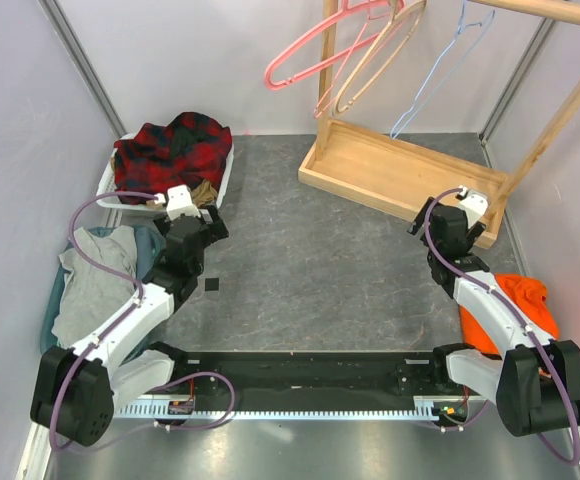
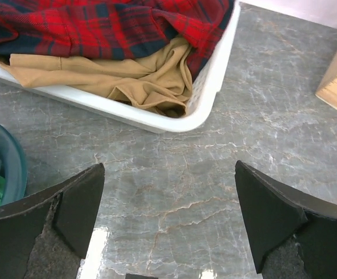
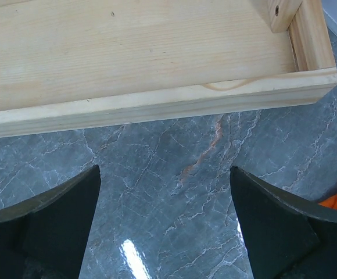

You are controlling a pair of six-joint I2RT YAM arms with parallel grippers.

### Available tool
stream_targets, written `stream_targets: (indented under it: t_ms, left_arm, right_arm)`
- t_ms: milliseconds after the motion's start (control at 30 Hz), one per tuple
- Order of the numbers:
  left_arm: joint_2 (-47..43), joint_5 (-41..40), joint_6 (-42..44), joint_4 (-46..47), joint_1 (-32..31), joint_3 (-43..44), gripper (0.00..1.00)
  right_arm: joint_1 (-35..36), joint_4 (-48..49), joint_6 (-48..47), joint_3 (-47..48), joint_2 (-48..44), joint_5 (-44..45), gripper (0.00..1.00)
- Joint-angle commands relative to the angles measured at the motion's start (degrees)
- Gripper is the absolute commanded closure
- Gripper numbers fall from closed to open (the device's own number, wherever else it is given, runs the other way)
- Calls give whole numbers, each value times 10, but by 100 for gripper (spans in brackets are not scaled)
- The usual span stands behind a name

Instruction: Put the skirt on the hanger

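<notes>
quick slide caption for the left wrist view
Open left gripper hovers over the table, facing a white basket holding the tan skirt partly under a red plaid shirt.

Bright, even light from overhead filled all three of my views, casting only soft shadows, throwing white glare patches on the glossy grey marbled tabletop [image 3: 174,174] in both wrist views, rendering my dark fingers [image 2: 273,215] slightly soft up close, and splaying the walls [image 1: 30,100] at the top view's edges.
</notes>
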Motion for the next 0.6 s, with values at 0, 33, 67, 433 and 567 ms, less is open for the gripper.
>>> stream_targets:
  t_ms: [0,33,67,433,567]
  left_arm:
    - [38,-38,-57,-51,-2,80,0]
    - [46,-20,-63,-76,-2,98,0]
    - [71,-14,-61,-89,-2,114,0]
    - [249,-4,-112,-269,106,381,1]
    - [284,58,-162,-302,171,441,2]
  right_arm:
    - [1,10,-1,13,-21,4,2]
    - [1,11,-3,13,-22,4,2]
    - [1,11,-6,16,-23,4,2]
    - [1,8,-23,51,-1,-86,2]
    - [1,28,-23,45,5,-135,2]
